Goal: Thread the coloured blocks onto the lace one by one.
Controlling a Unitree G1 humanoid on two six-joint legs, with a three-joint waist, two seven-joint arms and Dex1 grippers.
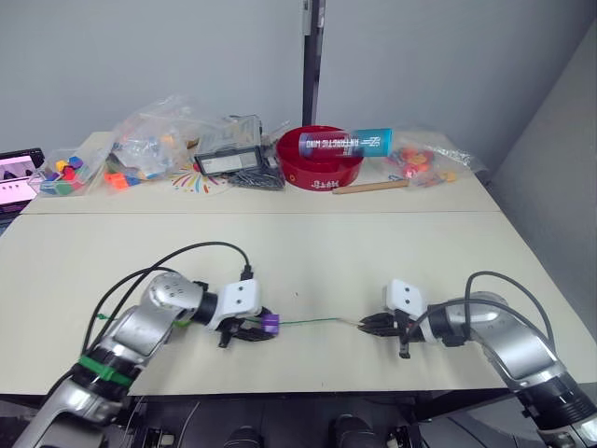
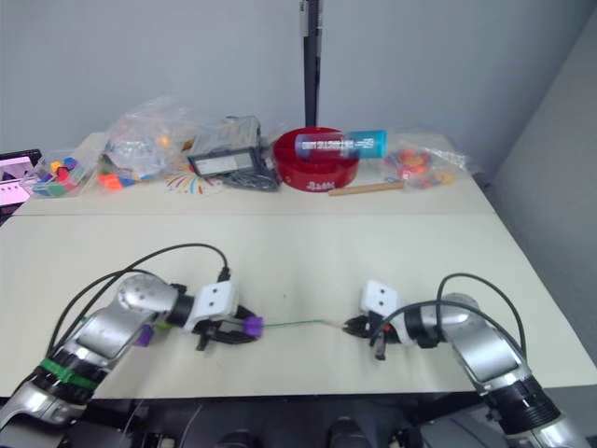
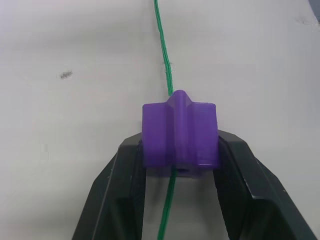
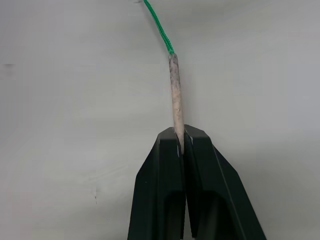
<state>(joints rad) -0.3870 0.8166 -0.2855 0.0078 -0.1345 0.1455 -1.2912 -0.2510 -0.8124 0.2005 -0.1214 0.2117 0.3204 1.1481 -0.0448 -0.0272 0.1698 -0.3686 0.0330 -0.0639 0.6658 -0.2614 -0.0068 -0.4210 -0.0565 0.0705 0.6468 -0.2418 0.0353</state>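
Purple block [image 3: 180, 141] gripped, lace [image 1: 312, 323] threaded through

Near the front edge of the desk [image 1: 308, 261], the lace [image 1: 308, 323] runs left to right between the two grippers. The left gripper [image 1: 254, 329] sits toward the front left corner with a block [image 1: 270, 324] between its fingers, the lace passing through that block. The right gripper [image 1: 366, 324] sits toward the front right, pinching the lace's tip [image 4: 175, 95]. A bowl [image 1: 319, 168] stands at the back edge, with a cylinder [image 1: 345, 143] lying across it and bags [image 1: 163, 135] to its left.
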